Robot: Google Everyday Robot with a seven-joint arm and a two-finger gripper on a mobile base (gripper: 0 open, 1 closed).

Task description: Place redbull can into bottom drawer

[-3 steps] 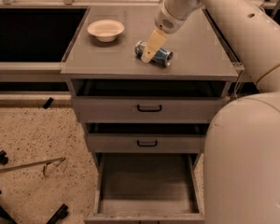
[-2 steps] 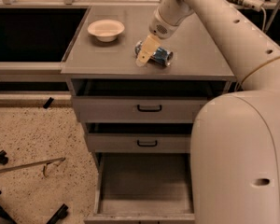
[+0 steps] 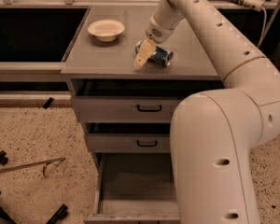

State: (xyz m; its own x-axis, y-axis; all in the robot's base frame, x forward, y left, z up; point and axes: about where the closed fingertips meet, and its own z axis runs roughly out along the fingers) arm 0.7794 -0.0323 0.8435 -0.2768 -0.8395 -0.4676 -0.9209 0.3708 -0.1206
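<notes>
The redbull can (image 3: 159, 56) lies on its side on the grey cabinet top (image 3: 107, 55), near the front edge, blue and silver. My gripper (image 3: 143, 56) hangs from the arm that comes in from the upper right. It is down at the can's left end, touching or very close to it. The bottom drawer (image 3: 99, 185) is pulled open below, a deep grey tray with nothing showing inside. Its right part is hidden behind my arm's large white link.
A cream round bowl (image 3: 106, 30) stands on the cabinet top at the back left. Two shallower drawers with black handles (image 3: 149, 108) (image 3: 146, 143) stick out slightly above the bottom one. A thin metal rod (image 3: 28, 164) and black parts lie on the speckled floor at left.
My gripper has moved left and a little down, from over the can's middle to its left end. The can has not moved. The arm's big link now fills more of the right side.
</notes>
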